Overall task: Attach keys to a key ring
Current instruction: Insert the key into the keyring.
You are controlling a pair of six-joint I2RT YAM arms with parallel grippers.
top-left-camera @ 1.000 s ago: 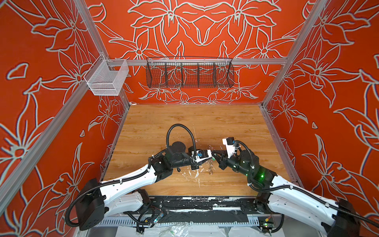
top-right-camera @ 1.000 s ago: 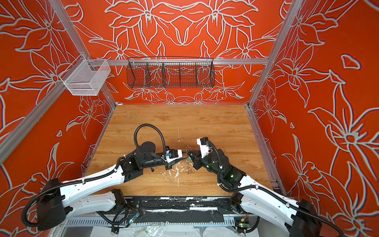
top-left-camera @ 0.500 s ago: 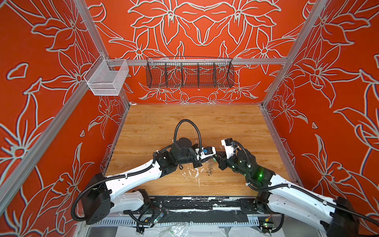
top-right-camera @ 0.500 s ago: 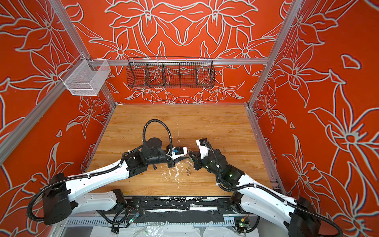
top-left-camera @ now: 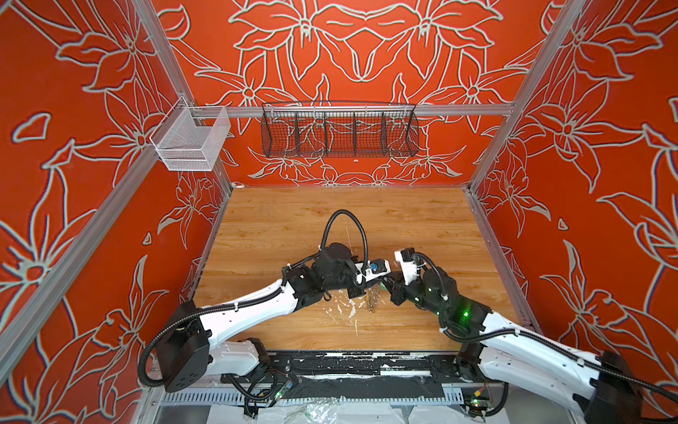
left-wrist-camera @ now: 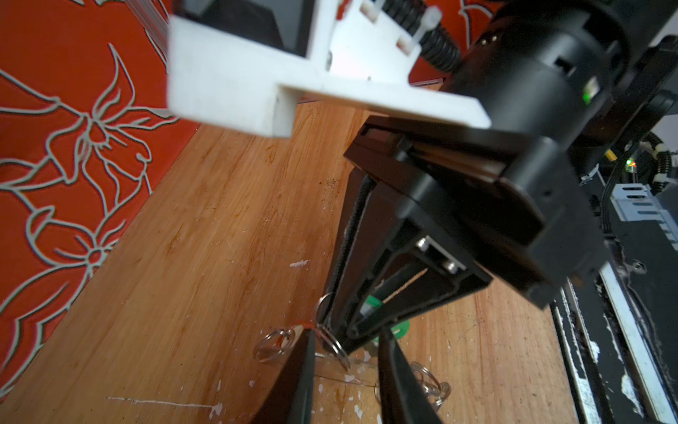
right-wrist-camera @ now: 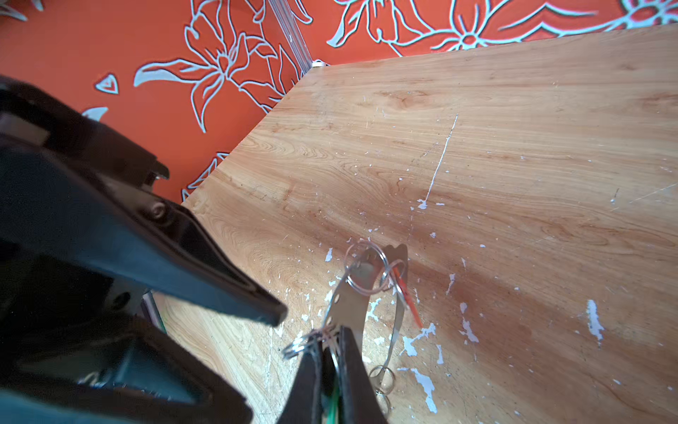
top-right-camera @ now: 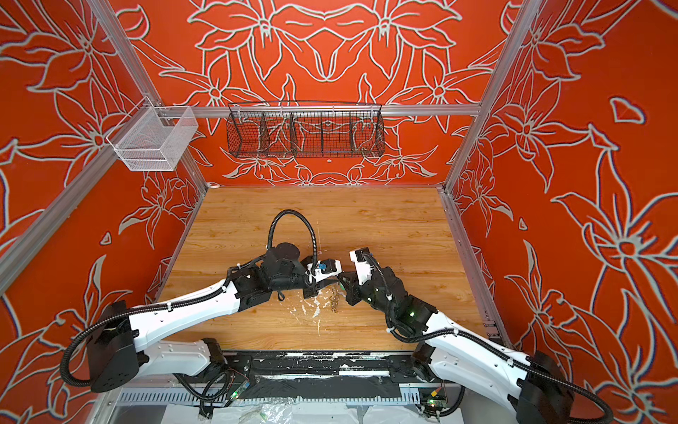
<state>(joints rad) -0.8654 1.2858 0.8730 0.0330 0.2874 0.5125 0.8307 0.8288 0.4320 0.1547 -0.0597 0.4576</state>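
My right gripper (right-wrist-camera: 330,363) is shut on the bright green key (right-wrist-camera: 332,400), whose tag shows between its fingers, with a wire split ring pinched at the tips. The grey oval key ring (right-wrist-camera: 348,304) hangs from that grip just above the table, also visible in both top views (top-left-camera: 372,301) (top-right-camera: 334,301). The orange-red key (right-wrist-camera: 408,299) dangles from a split ring on the hoop. My left gripper (left-wrist-camera: 346,367) faces the right one, jaws apart around a split ring (left-wrist-camera: 332,345). Its fingers are clear of the orange-red key (left-wrist-camera: 304,326).
White paint flecks (top-left-camera: 341,308) dot the wooden table (top-left-camera: 422,227) under the grippers. A black wire basket (top-left-camera: 339,132) and a white mesh basket (top-left-camera: 190,143) hang on the back rail. Orange flowered walls close in three sides.
The left arm has reached right and forward, bringing its gripper up against the right gripper and the hanging key ring. The right arm has barely moved.
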